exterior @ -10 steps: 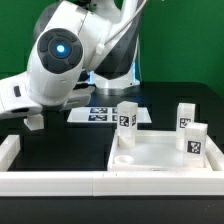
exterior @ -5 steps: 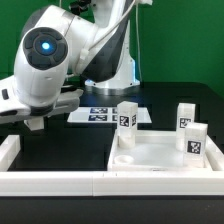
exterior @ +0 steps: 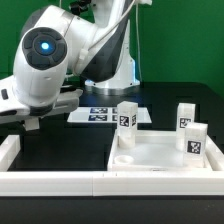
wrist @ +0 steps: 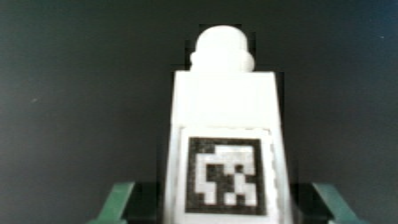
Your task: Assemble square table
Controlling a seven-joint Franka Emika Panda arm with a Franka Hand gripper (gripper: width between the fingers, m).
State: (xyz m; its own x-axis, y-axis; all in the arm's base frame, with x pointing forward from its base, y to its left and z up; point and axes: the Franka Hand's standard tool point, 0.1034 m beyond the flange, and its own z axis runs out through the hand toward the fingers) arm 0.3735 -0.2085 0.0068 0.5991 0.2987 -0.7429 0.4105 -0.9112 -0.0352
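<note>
In the wrist view a white block leg (wrist: pixel 226 110) with a black-and-white tag lies lengthwise on the dark table, its round peg pointing away from the camera. My gripper (wrist: pixel 226 203) is closed on its tagged end. The green fingers (wrist: pixel 125 203) stand to either side against the leg. In the exterior view the gripper (exterior: pixel 35 121) is low at the exterior view's left. The white square tabletop (exterior: pixel 150 157) lies at the right. Three tagged legs (exterior: pixel 127 116) (exterior: pixel 186 117) (exterior: pixel 196 141) stand on or beside it.
The marker board (exterior: pixel 100 113) lies flat behind the tabletop. A long white L-shaped rail (exterior: pixel 60 181) runs along the front and up the exterior view's left side. The robot's large white arm body (exterior: pixel 50 55) looms over the left half.
Between 1.0 s and 0.5 s ago the arm swung toward the exterior view's left and lower. Since then the arm has barely moved, but the gripper has closed on the leg.
</note>
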